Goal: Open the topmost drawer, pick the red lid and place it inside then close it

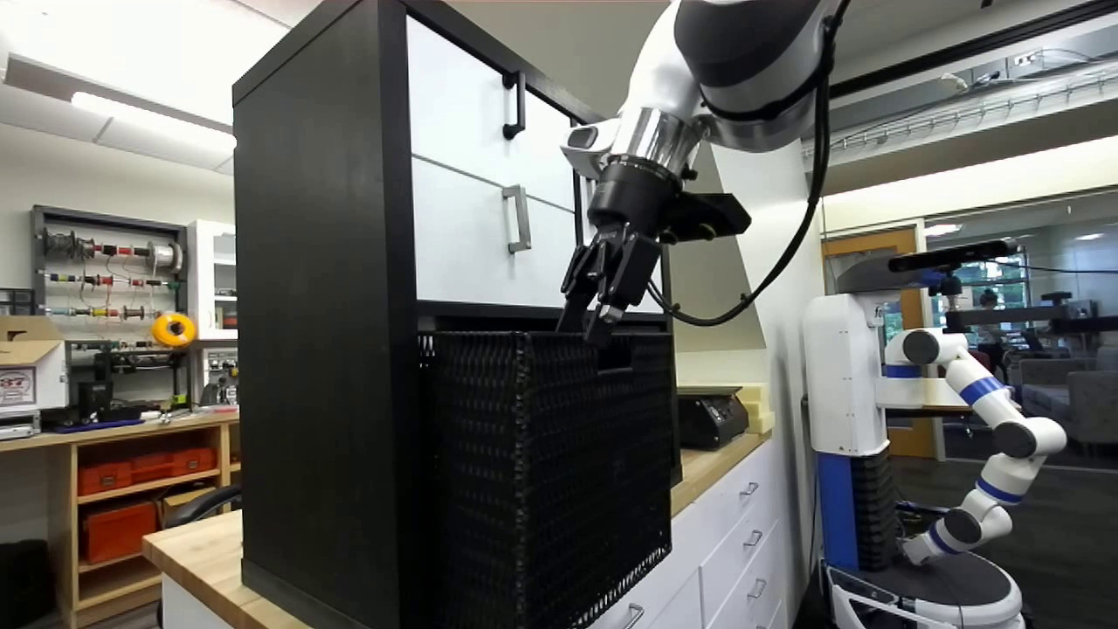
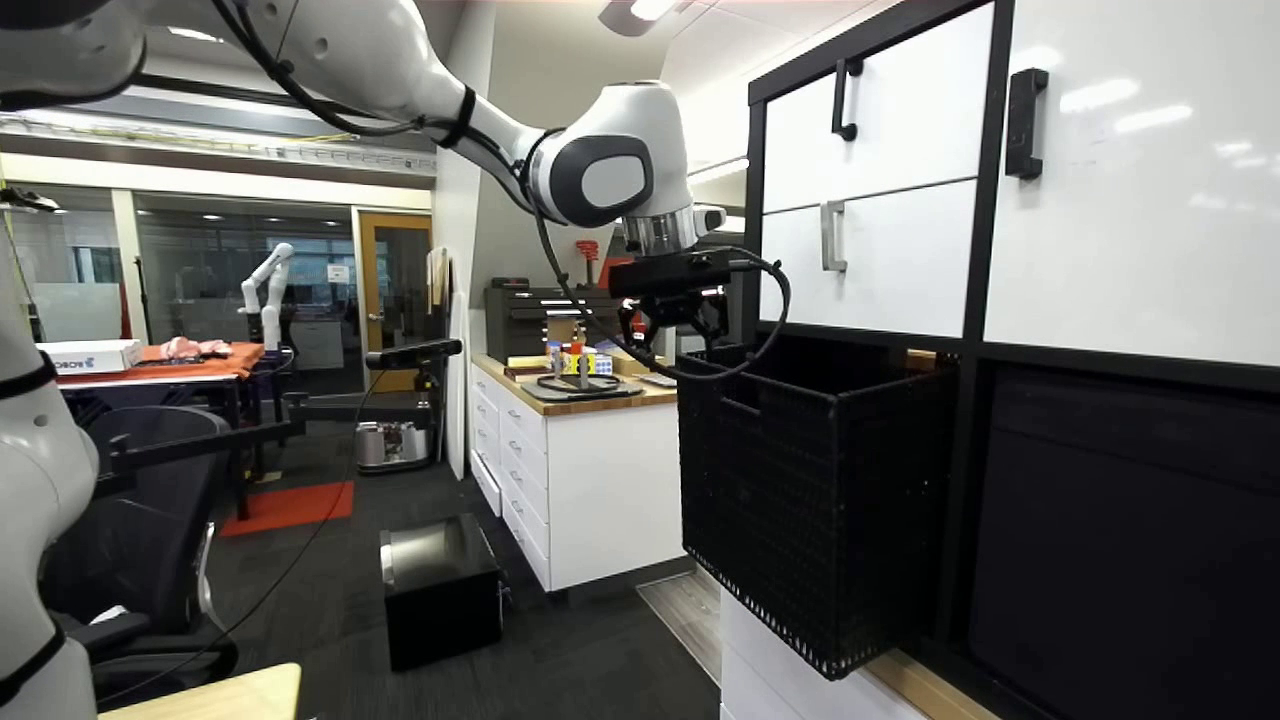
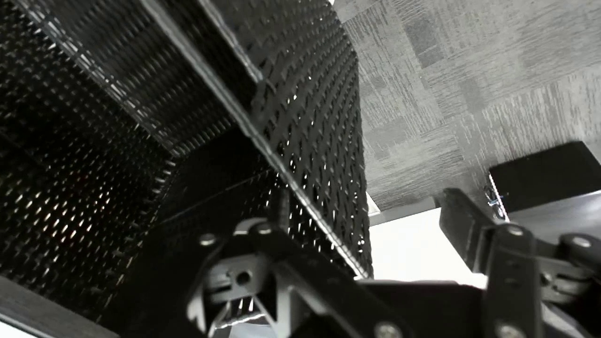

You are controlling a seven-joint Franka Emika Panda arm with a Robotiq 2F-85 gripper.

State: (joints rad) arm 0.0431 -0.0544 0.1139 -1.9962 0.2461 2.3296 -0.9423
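Gripper (image 3: 364,202): fingers (image 3: 462,225) wide, appear astride rim (image 3: 256,136) of bskt (image 1: 603,454). Prob. step: moving bskt. Rec.: centre on rim, grip evenly, go straight, no tilt.

tool (image 3: 366,206): jaws apart, straddling rim (image 3: 286,173) | basket (image 3: 324,117): black, woven | floor (image 3: 404,94): grey, patterned

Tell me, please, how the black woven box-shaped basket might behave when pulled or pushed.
The black woven basket is probably light for its size, showing gaps in its weave. It likely stays stiff, as its edges look straight. Pulled outward, it might tip, since its front overhangs the pale wooden countertop.
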